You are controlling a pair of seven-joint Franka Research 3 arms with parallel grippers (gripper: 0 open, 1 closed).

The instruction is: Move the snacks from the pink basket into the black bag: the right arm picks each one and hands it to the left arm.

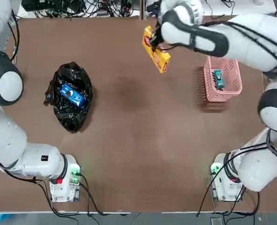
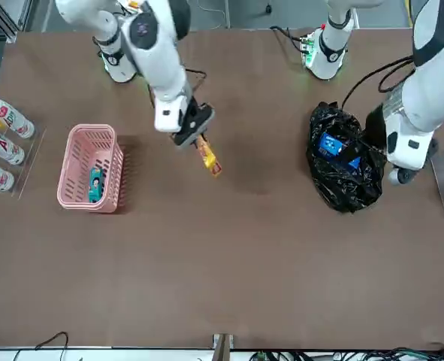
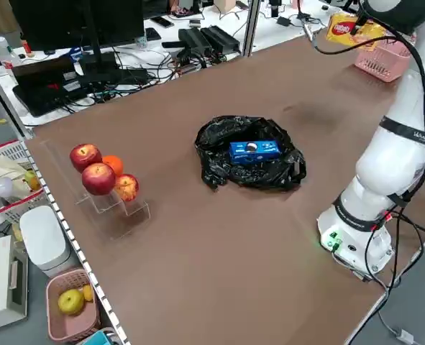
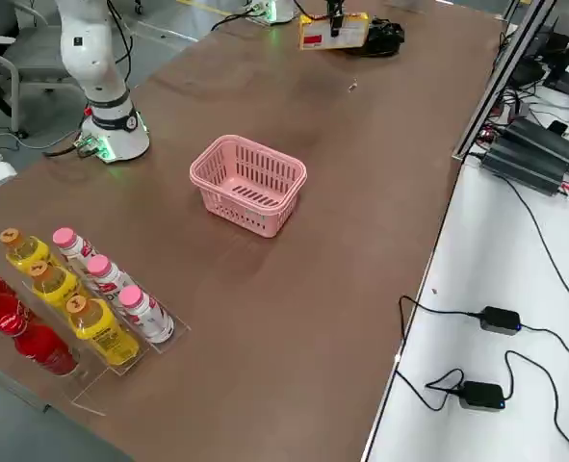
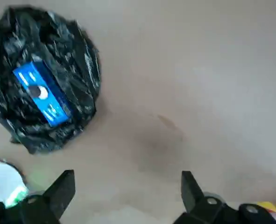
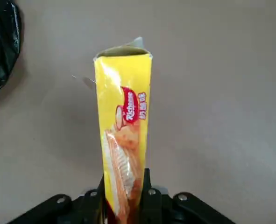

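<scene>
My right gripper (image 1: 153, 42) is shut on the middle of the flat yellow snack packet (image 1: 158, 56), holding it above the table's far middle, left of the pink basket (image 1: 233, 90). The packet (image 6: 123, 135) lies crosswise between the fingers (image 6: 147, 189). A small teal snack (image 1: 218, 78) lies inside the basket (image 2: 65, 169). The blue snack (image 1: 72, 95) rests in the black bag (image 1: 71, 116) on the left side. My left gripper (image 5: 126, 191) hovers open and empty near the bag (image 5: 79, 60).
White and yellow bottles (image 4: 82, 298) stand in a rack on the robot's right side beyond the basket (image 4: 250, 183). Apples and an orange (image 3: 101, 176) sit on a stand at the table's left edge. The arm bases (image 1: 65, 180) occupy the near corners.
</scene>
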